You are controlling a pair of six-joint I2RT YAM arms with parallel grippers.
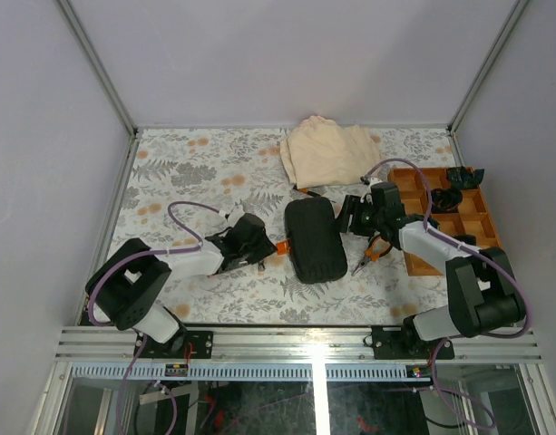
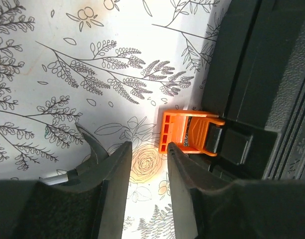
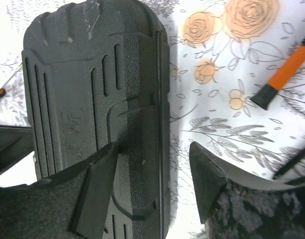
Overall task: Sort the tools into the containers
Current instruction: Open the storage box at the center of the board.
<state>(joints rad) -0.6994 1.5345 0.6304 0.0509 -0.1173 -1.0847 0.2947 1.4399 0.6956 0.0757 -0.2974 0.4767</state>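
Your left fingers (image 2: pixel 115 172) are a little apart and hold nothing. You can see the flowery table (image 2: pixel 92 59) in the gap between them. One tip is right next to the orange latch (image 2: pixel 184 132) on the left side of the black case (image 1: pixel 316 240). The case lies shut in the middle of the table, nearer the near edge than the far edge. A beige cloth (image 1: pixel 327 152) sits behind it, by the far edge. Your right fingers (image 3: pixel 212 172) are spread wide at the right side of the case. One finger is over the lid. The other is beside the case with a gap, so they do not squeeze it. A tool with an orange handle (image 1: pixel 375 252) lies on the table just right of the case, near your right arm. A wooden tray (image 1: pixel 482 227) sits by the right edge.
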